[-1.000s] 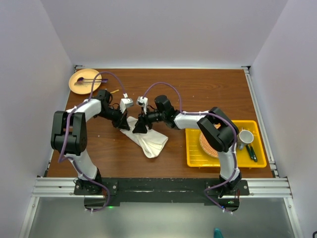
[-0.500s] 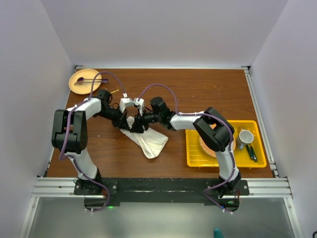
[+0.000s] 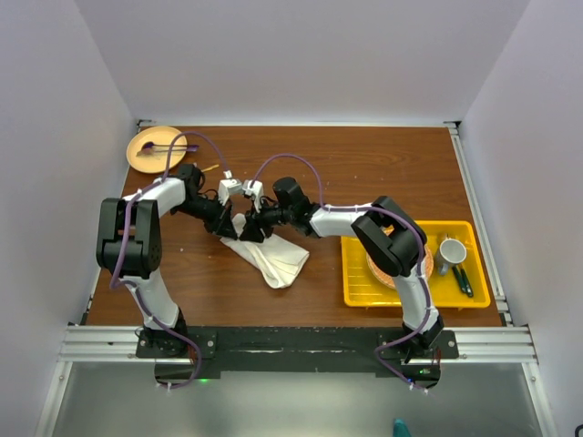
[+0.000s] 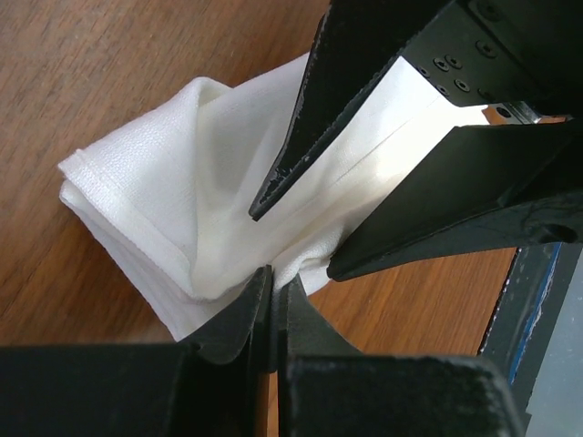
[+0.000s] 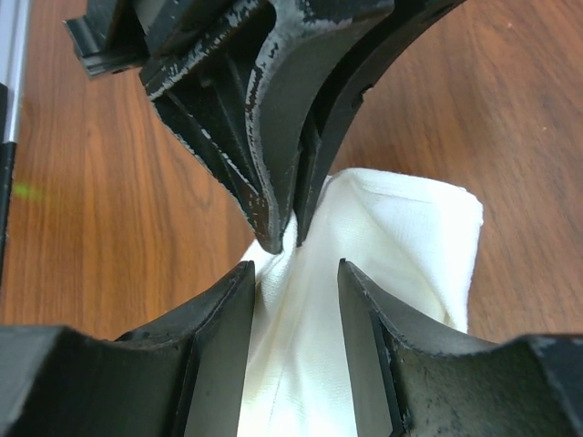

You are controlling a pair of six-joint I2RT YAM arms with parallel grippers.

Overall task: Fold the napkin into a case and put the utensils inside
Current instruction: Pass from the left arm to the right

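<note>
The right hand [image 3: 259, 225] has slid in toward the left hand [image 3: 228, 223] and its jaws have narrowed; they now stand part-open astride a ridge of the napkin [image 3: 278, 259], right at the left hand's tips. The left hand is clamped tight on a bunched fold, and the rest of the cloth trails on the worktop [image 3: 364, 173] beneath the right hand. With the tips nearly touching, closing further may knock them together, or catch extra layers and drag the fold crooked.
</note>
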